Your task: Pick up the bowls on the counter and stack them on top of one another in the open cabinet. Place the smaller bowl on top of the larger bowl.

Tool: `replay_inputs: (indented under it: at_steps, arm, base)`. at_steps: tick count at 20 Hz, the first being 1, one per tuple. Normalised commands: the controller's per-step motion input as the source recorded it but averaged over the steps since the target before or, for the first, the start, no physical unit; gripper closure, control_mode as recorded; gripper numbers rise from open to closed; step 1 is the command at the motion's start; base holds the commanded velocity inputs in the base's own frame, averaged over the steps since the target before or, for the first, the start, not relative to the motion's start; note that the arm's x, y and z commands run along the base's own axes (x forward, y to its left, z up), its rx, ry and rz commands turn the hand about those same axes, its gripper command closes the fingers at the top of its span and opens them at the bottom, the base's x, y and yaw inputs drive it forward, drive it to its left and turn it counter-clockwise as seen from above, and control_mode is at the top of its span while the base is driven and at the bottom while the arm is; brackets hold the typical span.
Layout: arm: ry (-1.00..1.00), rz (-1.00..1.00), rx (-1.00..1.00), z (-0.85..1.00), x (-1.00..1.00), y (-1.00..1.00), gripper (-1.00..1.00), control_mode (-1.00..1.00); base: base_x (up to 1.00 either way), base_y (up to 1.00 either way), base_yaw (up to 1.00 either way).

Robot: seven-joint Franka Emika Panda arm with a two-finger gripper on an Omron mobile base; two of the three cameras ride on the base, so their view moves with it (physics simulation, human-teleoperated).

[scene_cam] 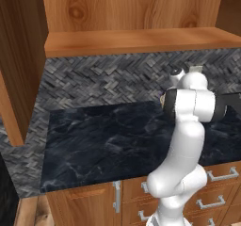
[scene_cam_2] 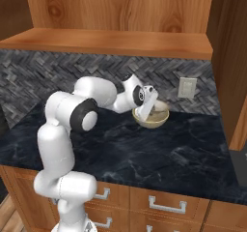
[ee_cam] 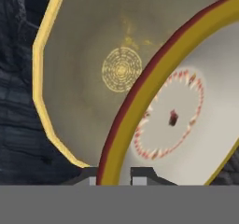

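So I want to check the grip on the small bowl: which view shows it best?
The hand view: the small bowl has its rim between the fingertips, over the big bowl. The right base view shows it tiny and tilted. In the left base view the arm blocks it.

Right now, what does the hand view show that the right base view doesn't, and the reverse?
Hand view: the larger bowl's yellow spiral centre, the smaller bowl's red ring and dark spot, jaws shut on its rim. Right base view: cabinet shelf, wall outlet, drawers. Both: smaller bowl tilted over the larger one on the black counter.
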Motion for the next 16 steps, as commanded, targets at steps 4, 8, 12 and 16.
replay_inputs:
  at_steps: [4,8,12,16]
  arm:
    - [0.03,0.09,0.00,-0.41,0.34,-0.23,1.00,-1.00]
    - [0.03,0.10,0.00,-0.46,0.29,-0.08,1.00,-1.00]
    - [0.00,0.11,0.00,-0.37,0.20,-0.05,1.00,-1.00]
    - [0.00,0.07,0.00,-0.15,0.16,-0.05,1.00,-1.00]
  base:
    - [0.00,0.00,0.00]
    - [0.00,0.00,0.00]
    - [0.00,0.00,0.00]
    - [0.00,0.00,0.00]
